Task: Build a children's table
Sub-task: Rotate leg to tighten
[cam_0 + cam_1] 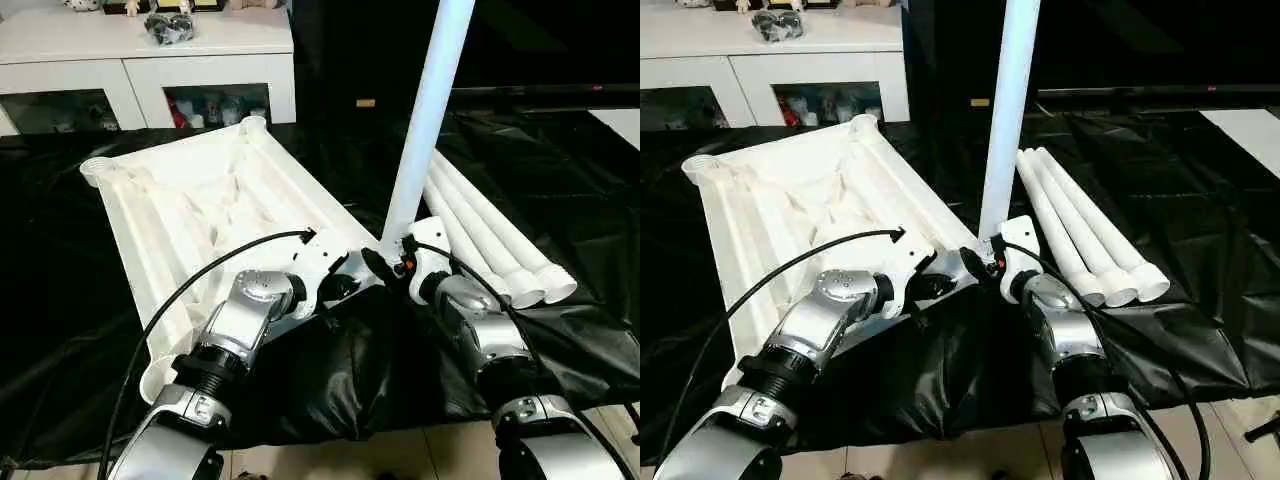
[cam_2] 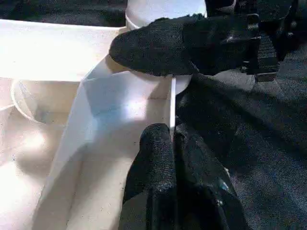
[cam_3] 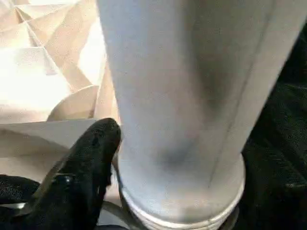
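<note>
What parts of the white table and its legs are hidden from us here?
- Top of the standing leg: cut off by the upper edge in both eye views.
- Near corner of the table top: covered by the left arm and left gripper.
- Corner socket under the standing leg: hidden by the right gripper.
- Far ends of the three spare legs: partly behind the standing leg in the left eye view.

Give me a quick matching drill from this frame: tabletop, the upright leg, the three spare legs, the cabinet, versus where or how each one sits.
Things:
1. tabletop
2. upright leg
3. spare legs
4. cabinet

States:
A. lying side by side on the black sheet
B. standing in a near corner socket
C. ribbed underside up
D. behind the work area, glass doors

Pairs: 1-C, 2-B, 3-A, 4-D
</note>
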